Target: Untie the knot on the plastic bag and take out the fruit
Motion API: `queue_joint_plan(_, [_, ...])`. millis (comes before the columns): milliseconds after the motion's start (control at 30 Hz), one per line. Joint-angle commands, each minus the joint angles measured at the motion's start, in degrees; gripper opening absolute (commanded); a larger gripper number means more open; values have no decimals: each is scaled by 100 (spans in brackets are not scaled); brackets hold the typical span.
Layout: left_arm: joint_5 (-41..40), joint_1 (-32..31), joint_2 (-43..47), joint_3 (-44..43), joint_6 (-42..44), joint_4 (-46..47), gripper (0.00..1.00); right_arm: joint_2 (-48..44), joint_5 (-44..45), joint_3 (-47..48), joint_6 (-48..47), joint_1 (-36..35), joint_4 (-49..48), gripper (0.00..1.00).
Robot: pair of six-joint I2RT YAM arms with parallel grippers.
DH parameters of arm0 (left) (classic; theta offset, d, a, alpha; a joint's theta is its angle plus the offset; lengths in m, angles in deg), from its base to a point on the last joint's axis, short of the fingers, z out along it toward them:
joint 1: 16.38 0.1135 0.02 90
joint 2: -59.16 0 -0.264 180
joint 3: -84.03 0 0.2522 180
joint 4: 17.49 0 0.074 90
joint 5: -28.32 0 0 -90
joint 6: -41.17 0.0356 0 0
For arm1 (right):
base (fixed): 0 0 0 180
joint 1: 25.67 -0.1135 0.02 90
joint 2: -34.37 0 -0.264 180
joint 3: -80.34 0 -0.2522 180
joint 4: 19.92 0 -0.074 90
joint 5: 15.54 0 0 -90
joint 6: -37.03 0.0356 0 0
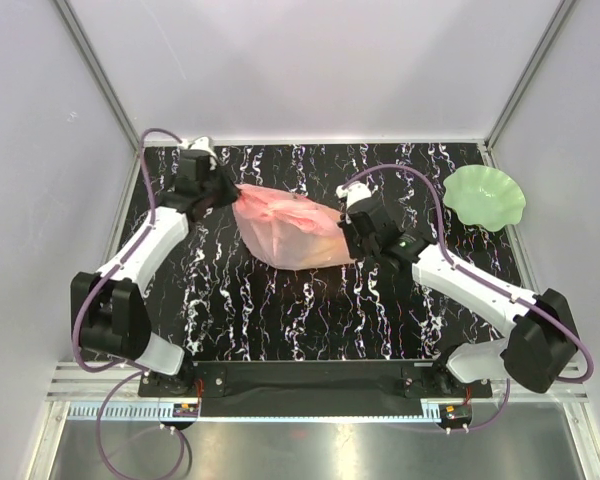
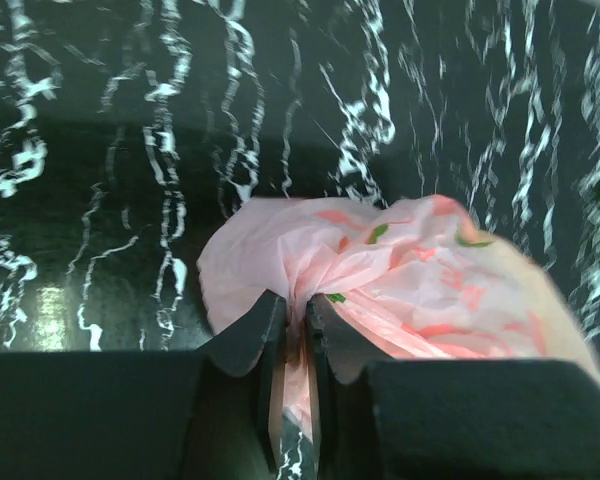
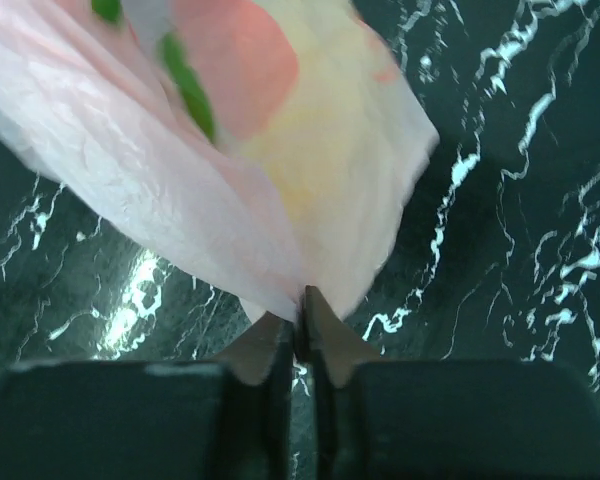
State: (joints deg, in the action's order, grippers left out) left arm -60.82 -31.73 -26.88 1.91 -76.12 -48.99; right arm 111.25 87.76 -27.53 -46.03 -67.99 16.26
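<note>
Toward the back of the table [image 1: 280, 320] | the plastic bag [image 1: 285, 235] is held up, stretched between your grippers | your left gripper [image 2: 293, 308] is pinching its bunched end | your right gripper [image 3: 302, 305] is clamping its opposite corner

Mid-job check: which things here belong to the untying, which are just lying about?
Job: plastic bag, pinched by left gripper and right gripper; yellowish fruit showing through it.
Lying about: green plate, apart at far right; black marbled table.

pink plastic bag [image 1: 285, 232], green plate [image 1: 485, 196], black white-veined table [image 1: 280, 312]
</note>
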Motion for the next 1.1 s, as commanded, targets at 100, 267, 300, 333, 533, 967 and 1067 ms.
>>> queue_joint_plan(100, [1696,744,307,411,-760,842,21,55,982,166,703,576,325,45])
queue_joint_plan(267, [2663,753,535,1034,-1146,1351,29,-111,386,253,677,620,123,93])
queue_joint_plan(300, [2786,745,684,1131,-1173,1482,31,-330,175,289,651,620,123,95])
queue_joint_plan(333, [3023,753,755,1210,-1182,1492,33,-480,-140,306,651,629,97,97])
queue_joint_plan(533, [3508,753,1412,1413,-1033,1300,70,-1351,-1319,893,537,629,280,100])
queue_joint_plan(967, [2595,552,3435,1869,-1085,623,99,-788,-1006,1406,737,-39,730,99])
queue_joint_plan(1067, [2314,253,3725,2396,-1786,1060,99,-1121,-619,1081,1123,-39,598,100])
